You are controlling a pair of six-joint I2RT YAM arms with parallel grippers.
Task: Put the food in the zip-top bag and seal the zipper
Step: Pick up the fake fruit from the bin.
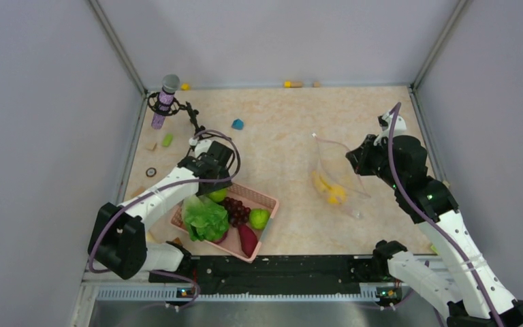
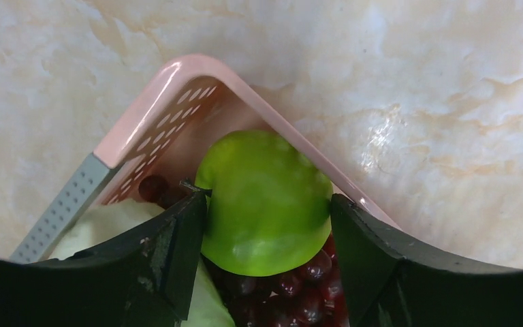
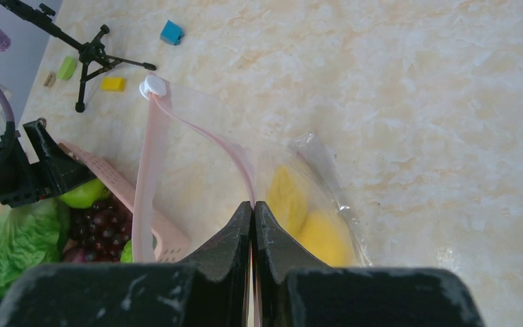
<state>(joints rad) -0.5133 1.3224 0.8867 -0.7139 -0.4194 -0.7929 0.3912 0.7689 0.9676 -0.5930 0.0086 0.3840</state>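
A pink basket (image 1: 271, 202) holds lettuce (image 1: 205, 218), dark grapes (image 1: 235, 210), a green fruit (image 1: 259, 218) and a reddish sweet potato (image 1: 247, 240). My left gripper (image 2: 265, 218) is in the basket's far corner, its fingers closing on both sides of another green round fruit (image 2: 265, 201) that rests over the grapes (image 2: 293, 286). My right gripper (image 3: 252, 208) is shut on the pink zipper strip (image 3: 146, 163) and holds the clear bag (image 1: 337, 174) up with its mouth open. A yellow banana (image 3: 282, 191) and lemon (image 3: 320, 235) lie inside the bag.
A microphone on a black tripod (image 1: 165, 102) stands at the back left. Small blocks lie about: blue (image 1: 238, 124), green (image 1: 167, 139), yellow by the back wall (image 1: 289, 84). Grey walls close in the table on three sides.
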